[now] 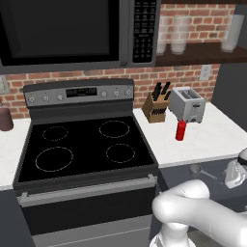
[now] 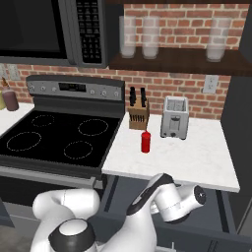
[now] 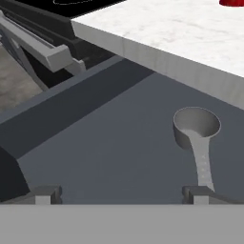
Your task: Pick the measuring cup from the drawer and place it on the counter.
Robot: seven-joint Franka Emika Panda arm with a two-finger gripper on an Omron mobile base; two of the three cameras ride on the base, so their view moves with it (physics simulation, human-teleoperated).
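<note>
Measuring cup (image 3: 196, 125) lies on the floor of the open drawer (image 3: 119, 147), just ahead of my fingers (image 3: 121, 194), with its bowl away from me and its long handle running back to my right fingertip (image 3: 196, 194). I see the two tips spread wide apart, nothing between them; the handle's end meets the right tip, but I cannot tell whether they actually touch. My left fingertip (image 3: 45, 194) sits over bare drawer floor.

Beyond the cup, the front edge of the bench (image 3: 157, 57) crosses my hand view, white and speckled, overhanging the back of the drawer. A red bottle (image 1: 181, 130) stands on the bench above, near its middle. Behind it sit a knife block (image 1: 156, 107) and a toaster (image 1: 187, 104), side by side against the brick wall.

From the left base view I find the cup as a small grey shape below the bench edge, with my hand at the far right. Further left of the drawer is the stove (image 1: 84, 144), with the microwave (image 1: 72, 34) above it.
</note>
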